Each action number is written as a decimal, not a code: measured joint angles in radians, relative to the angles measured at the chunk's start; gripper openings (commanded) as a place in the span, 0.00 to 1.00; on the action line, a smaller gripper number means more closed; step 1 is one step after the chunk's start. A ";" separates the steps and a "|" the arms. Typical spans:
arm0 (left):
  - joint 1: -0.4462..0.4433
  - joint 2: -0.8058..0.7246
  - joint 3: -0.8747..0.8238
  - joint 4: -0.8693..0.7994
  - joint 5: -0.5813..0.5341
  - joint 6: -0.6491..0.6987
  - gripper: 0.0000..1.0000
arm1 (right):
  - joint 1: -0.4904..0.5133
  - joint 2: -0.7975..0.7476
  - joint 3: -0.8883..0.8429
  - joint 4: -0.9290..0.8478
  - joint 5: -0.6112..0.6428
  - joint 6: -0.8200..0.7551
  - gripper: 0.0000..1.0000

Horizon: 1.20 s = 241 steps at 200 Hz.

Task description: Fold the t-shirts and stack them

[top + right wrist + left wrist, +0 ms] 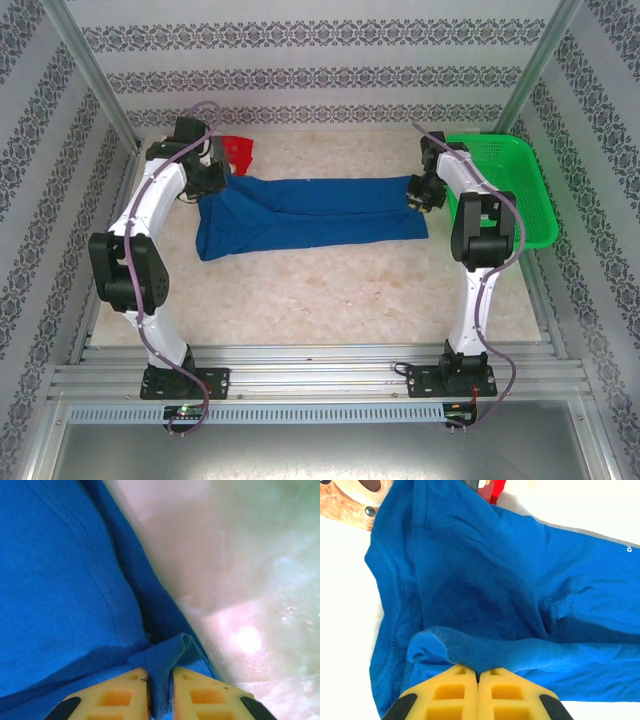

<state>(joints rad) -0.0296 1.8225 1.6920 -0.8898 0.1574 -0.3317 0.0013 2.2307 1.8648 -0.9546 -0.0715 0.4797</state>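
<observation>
Clamping blue t-shirt [310,212], left pincer [477,671], right pincer [160,676]; left wrist's bear print [347,500], overhead's basket [508,165].

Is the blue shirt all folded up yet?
Not fully. The blue shirt is doubled into a long strip across the table, its ends pinched by the left gripper and right gripper.

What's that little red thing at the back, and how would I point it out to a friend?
Start at the pale table and find the big blue shirt stretched across it. Follow it to its left end; just beyond, toward the back, lies a red shirt. It is the only red thing there, with the green basket on the far right.
</observation>
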 measured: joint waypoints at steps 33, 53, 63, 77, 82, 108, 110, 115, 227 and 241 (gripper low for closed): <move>0.000 0.033 0.039 0.009 0.007 0.000 0.00 | -0.011 0.024 0.092 0.008 -0.008 0.005 0.52; 0.001 0.047 0.063 0.009 0.010 0.006 0.00 | -0.013 0.023 0.124 0.022 -0.032 0.000 0.63; 0.003 0.057 0.074 0.010 0.012 0.008 0.00 | -0.013 0.016 0.122 0.039 -0.050 -0.010 0.71; 0.005 0.073 0.088 0.010 0.015 0.011 0.00 | -0.012 -0.002 0.100 0.067 -0.078 -0.024 0.82; 0.006 0.080 0.093 0.010 0.015 0.013 0.00 | -0.012 -0.013 0.087 0.077 -0.086 -0.024 0.84; 0.005 0.122 0.111 0.011 0.017 0.018 0.00 | -0.010 -0.087 0.018 0.116 -0.132 -0.047 0.90; 0.005 0.125 0.112 0.011 0.017 0.018 0.00 | -0.010 -0.094 0.013 0.120 -0.136 -0.047 0.90; 0.005 0.132 0.113 0.011 0.018 0.019 0.00 | -0.010 -0.109 0.003 0.129 -0.145 -0.051 0.91; 0.006 0.309 0.275 0.014 0.019 0.060 0.00 | 0.108 -0.267 -0.237 0.254 -0.270 -0.087 0.95; 0.006 0.330 0.303 0.012 0.020 0.067 0.11 | 0.119 -0.267 -0.248 0.257 -0.277 -0.087 0.96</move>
<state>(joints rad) -0.0238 2.1525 1.9945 -0.8780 0.1776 -0.2646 0.1207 1.9640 1.6169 -0.6975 -0.3485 0.3923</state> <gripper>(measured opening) 0.050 0.954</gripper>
